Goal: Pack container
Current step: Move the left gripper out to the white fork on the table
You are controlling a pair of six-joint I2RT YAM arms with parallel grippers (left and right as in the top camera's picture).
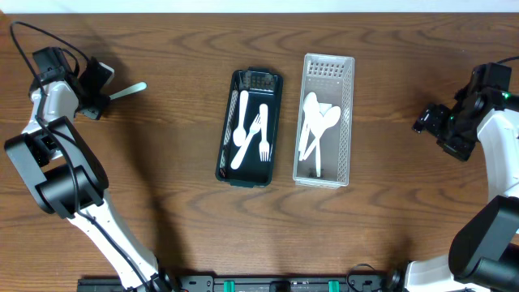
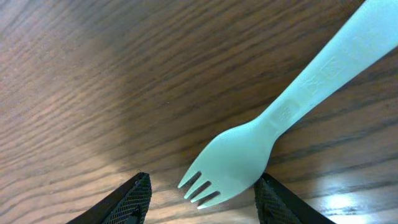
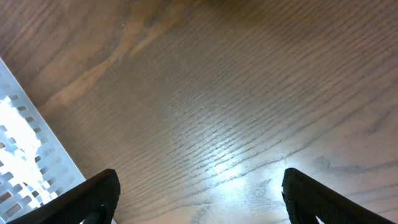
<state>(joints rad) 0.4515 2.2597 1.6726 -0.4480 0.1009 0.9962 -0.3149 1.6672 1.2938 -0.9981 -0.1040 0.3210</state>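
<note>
A pale green plastic fork (image 1: 127,92) lies on the wooden table at the far left. My left gripper (image 1: 104,96) is open with its fingers on either side of the fork's tines (image 2: 236,165); in the left wrist view (image 2: 202,199) the right finger is close against the fork head. The black container (image 1: 276,130) in the middle holds white cutlery, a fork among it. My right gripper (image 1: 423,120) is open and empty over bare table at the right, as its wrist view (image 3: 199,199) shows.
A white perforated basket (image 1: 349,122) with white spoons stands right of the black container; its edge shows in the right wrist view (image 3: 25,155). Bare wood lies between the left fork and the containers.
</note>
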